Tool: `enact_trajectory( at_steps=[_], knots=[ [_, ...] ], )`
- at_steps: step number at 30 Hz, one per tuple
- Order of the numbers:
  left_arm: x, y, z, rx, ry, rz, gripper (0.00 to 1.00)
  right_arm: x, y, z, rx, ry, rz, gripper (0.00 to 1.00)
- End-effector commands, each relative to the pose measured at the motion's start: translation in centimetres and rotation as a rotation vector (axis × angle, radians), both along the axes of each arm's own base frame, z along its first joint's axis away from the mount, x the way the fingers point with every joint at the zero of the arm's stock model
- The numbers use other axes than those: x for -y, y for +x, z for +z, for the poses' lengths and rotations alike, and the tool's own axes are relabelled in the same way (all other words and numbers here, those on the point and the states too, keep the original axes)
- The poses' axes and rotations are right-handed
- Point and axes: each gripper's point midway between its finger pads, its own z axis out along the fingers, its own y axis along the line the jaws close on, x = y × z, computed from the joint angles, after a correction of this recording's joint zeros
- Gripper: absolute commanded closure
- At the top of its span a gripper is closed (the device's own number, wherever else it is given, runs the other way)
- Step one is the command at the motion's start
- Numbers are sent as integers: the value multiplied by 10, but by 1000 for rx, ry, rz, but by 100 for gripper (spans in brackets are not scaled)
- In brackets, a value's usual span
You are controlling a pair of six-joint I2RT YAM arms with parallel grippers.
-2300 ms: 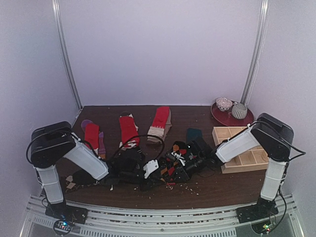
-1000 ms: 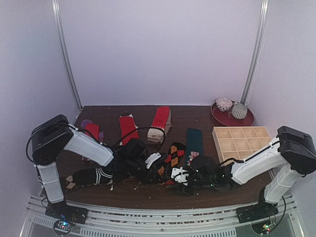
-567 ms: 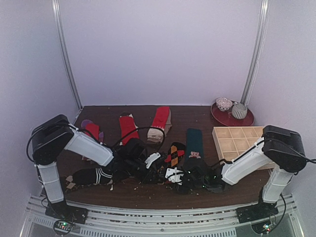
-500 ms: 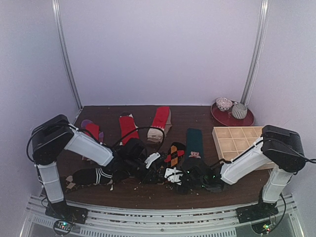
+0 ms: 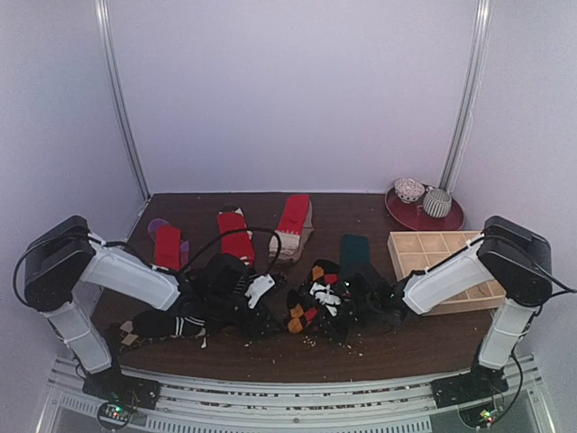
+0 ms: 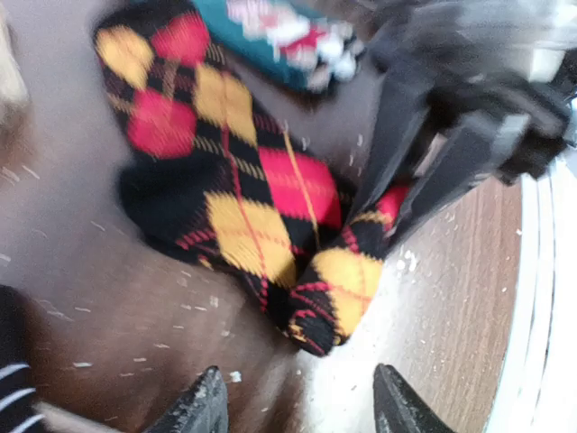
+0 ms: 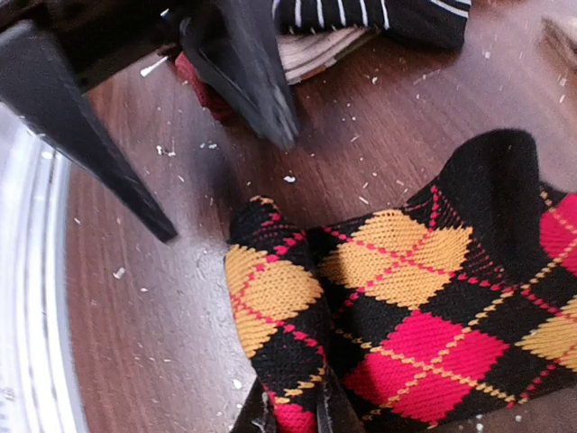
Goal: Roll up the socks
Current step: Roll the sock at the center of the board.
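The black sock with orange and red argyle diamonds (image 6: 261, 207) lies on the brown table, its near end folded over. My right gripper (image 7: 296, 417) is shut on that folded end. In the top view it (image 5: 309, 309) pinches the sock (image 5: 318, 271) from the right. My left gripper (image 6: 302, 410) stands open just short of the fold, with nothing between its fingers. From above it (image 5: 276, 302) sits to the left of the sock. A dark teal sock (image 5: 353, 248) lies beside the argyle one. Red-and-beige socks (image 5: 293, 221), a red-and-purple one (image 5: 169, 245) and a striped one (image 5: 171, 320) lie further left.
A wooden compartment tray (image 5: 397, 242) stands at the right, under the right arm. Behind it a red plate (image 5: 401, 215) carries two small bowls. Pale crumbs are scattered on the table round the argyle sock. The left arm's cable loops over the red socks.
The left gripper has opened, let go of the argyle sock and drawn back to the left. The right gripper has closed on the sock's folded end and barely moved.
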Motion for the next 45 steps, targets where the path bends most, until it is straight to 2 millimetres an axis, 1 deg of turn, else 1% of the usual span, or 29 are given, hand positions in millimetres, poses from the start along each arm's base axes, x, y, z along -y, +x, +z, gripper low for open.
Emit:
enact_trajectory(
  at_steps=[1, 2, 4, 6, 8, 11, 13, 15, 19, 21, 22, 24, 27, 30, 31, 33, 34, 36, 37, 39, 40, 41, 42, 43, 45],
  knots=[
    [5, 17, 57, 329, -151, 5, 45, 27, -49, -41, -493, -135, -23, 91],
    [6, 15, 66, 392, -178, -11, 45, 28, -51, -43, -554, -134, -32, 91],
    [9, 9, 77, 455, -239, -41, 46, 33, -52, -48, -637, -133, -61, 91],
    [15, 6, 78, 468, -266, -78, 46, 37, -51, -54, -667, -148, -78, 91],
    [26, 0, 72, 451, -277, -136, 47, 39, -50, -57, -694, -158, -84, 91],
    [36, -9, 56, 431, -277, -195, 47, 41, -48, -63, -709, -166, -97, 91],
    [40, -10, 41, 410, -255, -213, 47, 43, -47, -66, -713, -171, -100, 91],
    [42, -9, 32, 403, -242, -219, 47, 44, -47, -67, -716, -172, -104, 91],
    [46, -8, 20, 380, -233, -226, 47, 45, -47, -69, -723, -173, -103, 91],
    [48, -8, 15, 367, -227, -226, 49, 46, -47, -70, -725, -176, -101, 91],
    [49, -8, 12, 360, -220, -227, 54, 47, -46, -70, -725, -177, -101, 91],
    [49, -8, 5, 342, -204, -228, 67, 48, -46, -71, -726, -180, -102, 91],
    [49, -7, -3, 318, -180, -223, 79, 49, -45, -72, -726, -180, -102, 91],
    [46, -6, -15, 287, -129, -210, 100, 48, -43, -70, -716, -173, -98, 88],
    [43, -6, -18, 271, -113, -198, 100, 47, -42, -68, -707, -168, -96, 86],
    [38, -7, -26, 232, -84, -175, 100, 45, -37, -62, -680, -150, -94, 81],
    [34, -8, -30, 204, -66, -156, 100, 43, -35, -55, -660, -133, -86, 78],
    [27, -9, -40, 127, -14, -109, 100, 39, -28, -38, -583, -94, -78, 72],
    [22, -11, -46, 78, 25, -92, 100, 38, -22, -25, -524, -64, -75, 70],
    [11, -16, -55, -17, 98, -59, 100, 40, -9, -2, -350, -27, -96, 63],
    [6, -19, -59, -69, 126, -42, 100, 43, -5, 5, -255, -20, -108, 59],
    [0, -23, -62, -124, 146, -31, 100, 45, 1, 17, -126, -7, -127, 55],
    [-5, -27, -64, -181, 158, -21, 100, 46, 4, 26, 0, -7, -132, 51],
    [-9, -31, -65, -239, 160, -17, 100, 46, 2, 34, 101, -7, -123, 48],
    [-18, -36, -68, -329, 169, -3, 100, 44, -4, 49, 263, 17, -91, 46]
  ],
)
